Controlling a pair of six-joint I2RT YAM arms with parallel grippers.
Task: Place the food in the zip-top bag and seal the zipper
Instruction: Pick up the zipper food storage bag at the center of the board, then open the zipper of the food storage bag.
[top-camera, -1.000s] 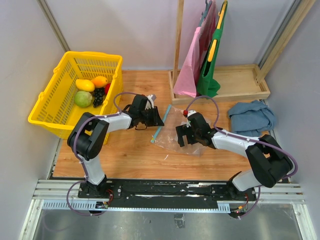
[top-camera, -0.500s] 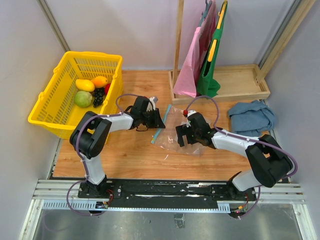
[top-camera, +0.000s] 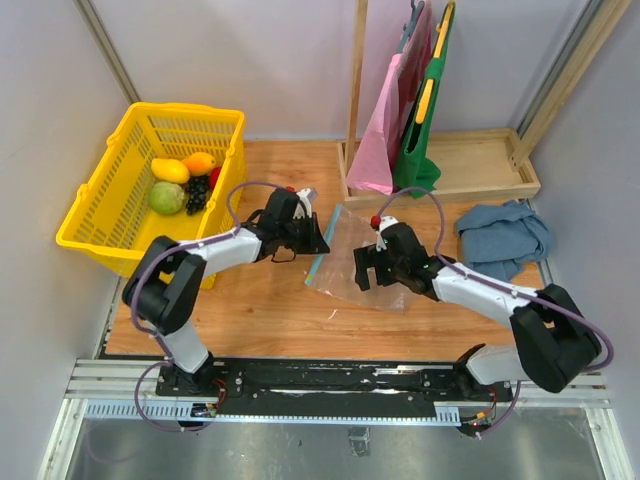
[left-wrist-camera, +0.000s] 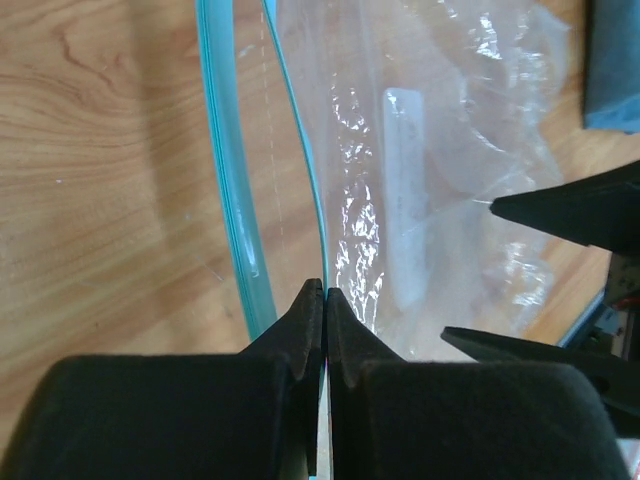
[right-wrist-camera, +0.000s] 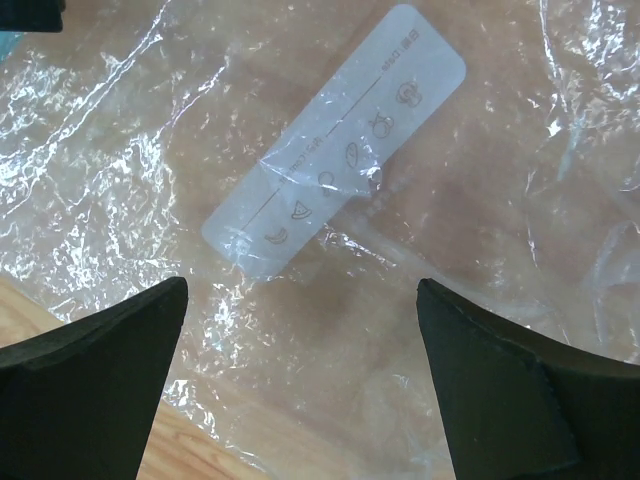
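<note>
l end effector at zip bag blue edge; r end effector over it; food in yellow basket.

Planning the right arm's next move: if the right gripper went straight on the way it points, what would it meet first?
The open right gripper would probably meet the zip-top bag near its whitish label; depth unclear.
</note>
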